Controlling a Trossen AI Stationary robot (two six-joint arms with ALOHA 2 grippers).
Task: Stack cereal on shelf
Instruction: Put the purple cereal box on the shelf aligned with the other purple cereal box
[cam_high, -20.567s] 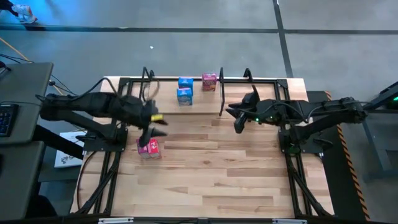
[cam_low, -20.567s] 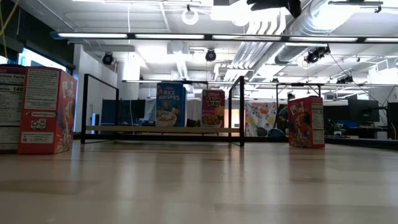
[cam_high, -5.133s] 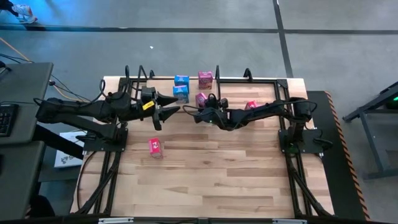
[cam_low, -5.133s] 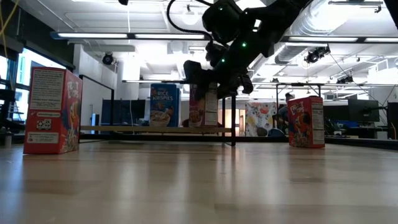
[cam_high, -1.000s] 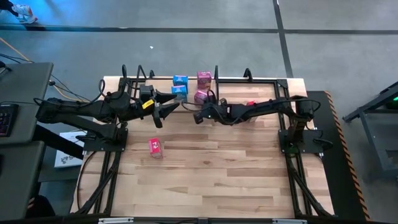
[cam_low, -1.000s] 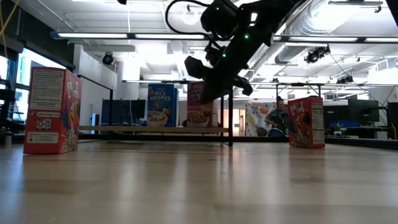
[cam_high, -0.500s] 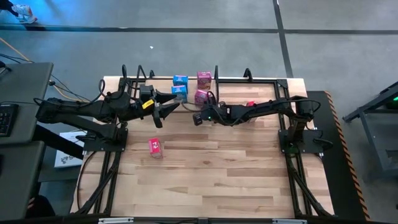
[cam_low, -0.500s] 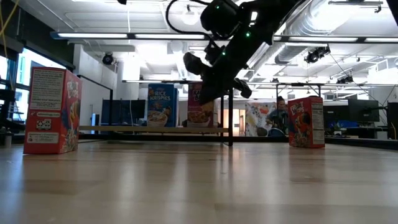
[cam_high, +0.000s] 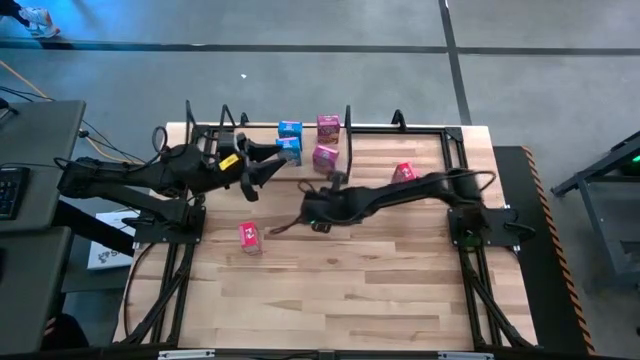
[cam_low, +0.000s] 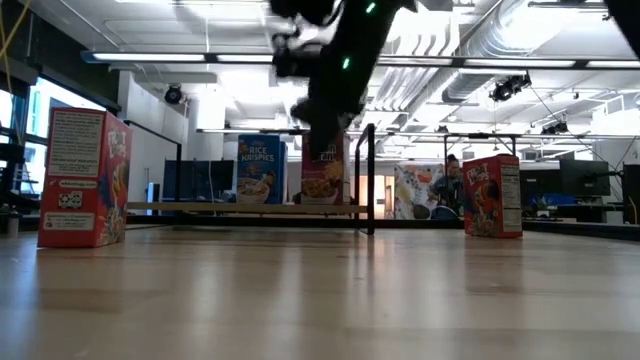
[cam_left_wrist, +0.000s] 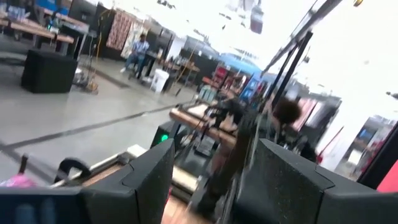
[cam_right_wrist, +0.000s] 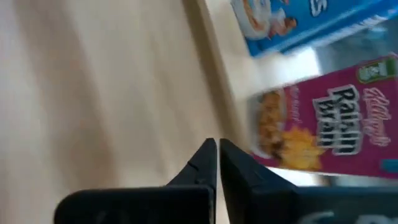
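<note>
Right gripper (cam_right_wrist: 217, 163) closed, empty, before upright Raisin Bran box (cam_right_wrist: 323, 121)

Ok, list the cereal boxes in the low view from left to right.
Red box on the table → blue Rice Krispies box on the shelf → pink box beside it → red box on the table at right.

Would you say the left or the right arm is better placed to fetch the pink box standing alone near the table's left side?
Probably the right: its gripper, fingers shut and empty, is nearer the pink box, while the left gripper waits by the shelf.
</note>
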